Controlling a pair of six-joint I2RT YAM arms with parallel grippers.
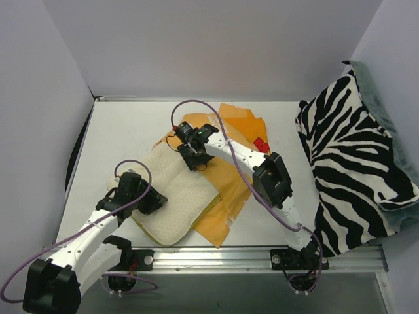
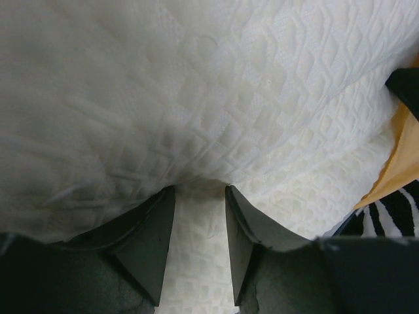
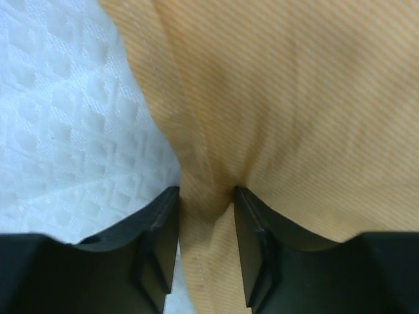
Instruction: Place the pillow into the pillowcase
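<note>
Between left fingers [image 2: 147,248] (narrowly parted) a pillow [image 2: 216,111] fold; between right fingers [image 3: 157,252], a pinch of pillowcase [image 3: 294,98]

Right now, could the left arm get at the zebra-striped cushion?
Probably not. The zebra cushion sits at the far right side, beyond the right arm. The left gripper is occupied on the left, part open at the pillow.

The pillow [image 1: 175,196] is cream-white with a bumpy diamond weave and a yellow-green trim. The pillowcase [image 1: 242,124] is orange, finely striped up close, with a red patch. The cushion [image 1: 353,157] is black-and-white zebra striped. My fingers [image 3: 154,248] are black, my arms [image 1: 85,242] white.
</note>
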